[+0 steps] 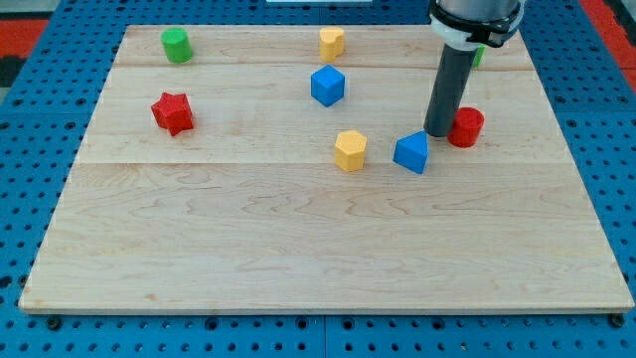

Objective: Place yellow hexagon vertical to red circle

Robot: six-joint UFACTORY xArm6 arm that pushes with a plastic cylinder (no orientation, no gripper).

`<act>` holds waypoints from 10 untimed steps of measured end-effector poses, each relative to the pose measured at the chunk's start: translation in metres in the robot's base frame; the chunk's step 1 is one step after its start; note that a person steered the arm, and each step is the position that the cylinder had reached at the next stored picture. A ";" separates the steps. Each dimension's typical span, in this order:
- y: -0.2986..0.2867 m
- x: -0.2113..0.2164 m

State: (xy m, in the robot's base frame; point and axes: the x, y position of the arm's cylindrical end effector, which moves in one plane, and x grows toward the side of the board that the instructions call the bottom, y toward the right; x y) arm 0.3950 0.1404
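A yellow hexagon block (350, 150) lies near the board's middle. A second yellow block (332, 42) sits at the top edge. The red circle block (465, 127) lies at the view's right. My tip (438, 132) stands just left of the red circle, close to it, and just above and to the right of a blue triangular block (411, 152). The yellow hexagon is well to the left of my tip, with the blue triangular block between them.
A blue cube (327, 86) lies above the yellow hexagon. A red star (173, 112) is at the left. A green cylinder (177, 45) is at the top left. A green block (479, 56) shows partly behind the arm.
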 end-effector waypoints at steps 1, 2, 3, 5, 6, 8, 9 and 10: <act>0.000 0.000; -0.007 0.000; -0.022 0.000; -0.053 0.000; -0.081 0.004; -0.120 0.027; -0.148 0.026; -0.149 0.046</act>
State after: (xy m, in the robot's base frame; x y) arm 0.4410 -0.0083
